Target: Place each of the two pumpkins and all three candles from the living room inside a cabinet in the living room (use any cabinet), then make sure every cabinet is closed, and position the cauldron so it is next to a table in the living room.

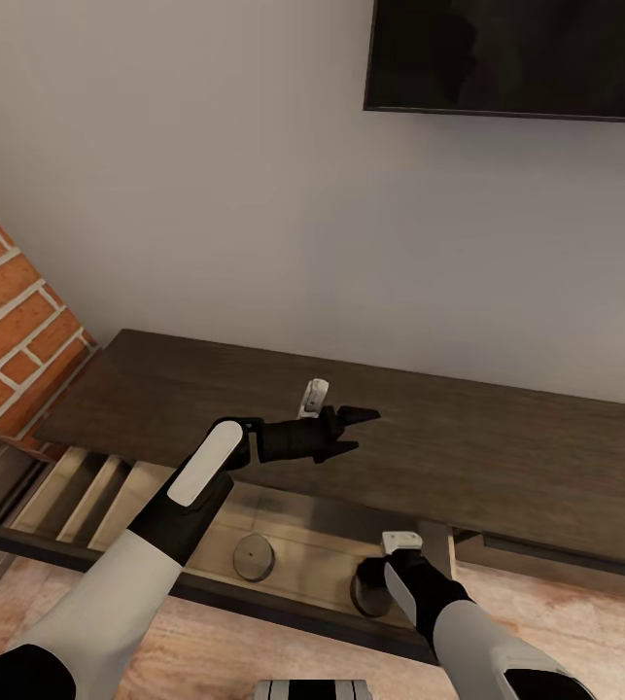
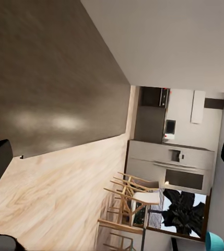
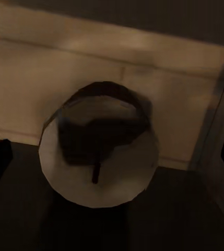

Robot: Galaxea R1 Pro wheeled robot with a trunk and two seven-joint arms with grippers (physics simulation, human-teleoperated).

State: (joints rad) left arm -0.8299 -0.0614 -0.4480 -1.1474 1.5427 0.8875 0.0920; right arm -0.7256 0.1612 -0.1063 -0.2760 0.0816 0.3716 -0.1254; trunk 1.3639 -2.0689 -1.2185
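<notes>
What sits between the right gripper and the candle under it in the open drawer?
Nothing visible. The right gripper hangs directly over the candle in the cabinet's pulled-out drawer, fingers spread on either side of it, with open air between them.

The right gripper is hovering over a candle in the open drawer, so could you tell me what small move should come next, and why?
Probably lower the right gripper straight down: its fingers look spread, and the candle stands upright in the drawer beside another candle.

No readable text anywhere
</notes>
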